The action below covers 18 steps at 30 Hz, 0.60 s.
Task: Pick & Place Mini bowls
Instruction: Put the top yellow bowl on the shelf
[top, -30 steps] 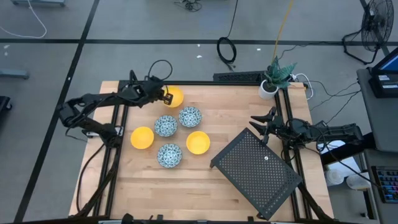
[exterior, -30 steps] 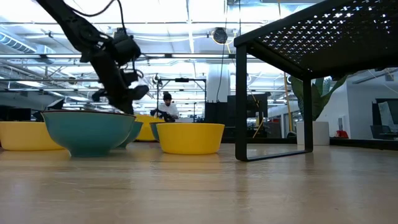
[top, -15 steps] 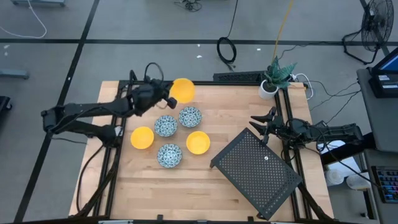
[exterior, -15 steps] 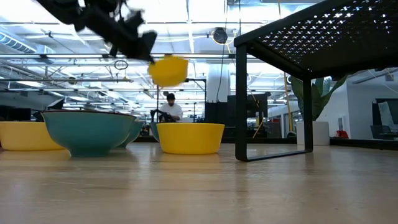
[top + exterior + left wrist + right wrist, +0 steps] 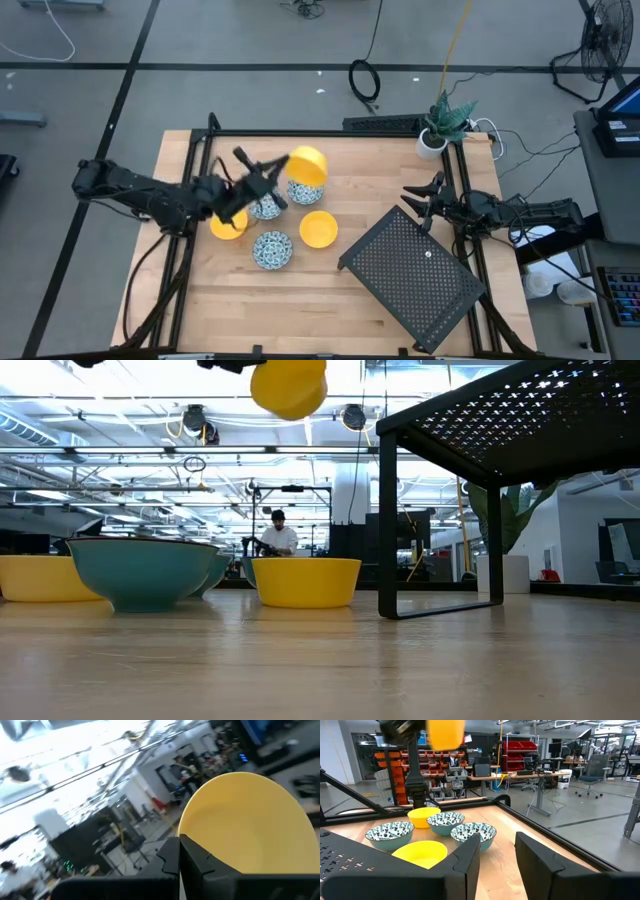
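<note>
High view: yellow bowl held aloft by rim in clamped left jaws, above patterned bowl at cluster's 12 o'clock. Rack seen toward 4 o'clock of carried bowl, nearer right arm. Right jaws parted, empty, parked by rack. Counted: three yellow bowls, three patterned; five on bench.

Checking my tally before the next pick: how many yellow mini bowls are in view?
3. One yellow bowl is held in the air by the left hand, one sits on the table left of the patterned bowls, partly under the arm, one right of them.
</note>
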Tool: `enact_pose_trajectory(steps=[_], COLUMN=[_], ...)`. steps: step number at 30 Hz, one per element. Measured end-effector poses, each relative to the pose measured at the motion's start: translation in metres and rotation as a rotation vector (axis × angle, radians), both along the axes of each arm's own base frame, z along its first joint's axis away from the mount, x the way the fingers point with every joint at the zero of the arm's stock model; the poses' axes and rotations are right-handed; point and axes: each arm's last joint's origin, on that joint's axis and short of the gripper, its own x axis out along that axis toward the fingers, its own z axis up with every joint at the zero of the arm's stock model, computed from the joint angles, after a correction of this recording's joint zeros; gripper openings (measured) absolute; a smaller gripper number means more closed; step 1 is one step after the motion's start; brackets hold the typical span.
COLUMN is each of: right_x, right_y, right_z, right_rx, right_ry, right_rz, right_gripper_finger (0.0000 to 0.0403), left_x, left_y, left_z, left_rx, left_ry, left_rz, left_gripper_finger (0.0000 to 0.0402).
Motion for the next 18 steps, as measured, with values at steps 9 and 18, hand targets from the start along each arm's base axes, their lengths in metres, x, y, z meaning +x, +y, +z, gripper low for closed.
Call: enact_pose_trajectory(steps=[9, 18], right_x=[0.000, 0.000], right_y=[0.000, 0.000], right_z=[0.000, 0.000], right_rx=[0.000, 0.000], right_ry=[0.000, -0.001], right_rz=[0.000, 0.000], right_gripper_finger=[0.0110, 0.0110], left_x=[0.008, 0.010], left_y=[-0.022, 0.003], left_z=[-0.003, -0.002], left_rx=[0.114, 0.086], left_ry=[0.012, -0.034], left_rz=[0.047, 0.099], left_gripper_finger=[0.0000, 0.0000])
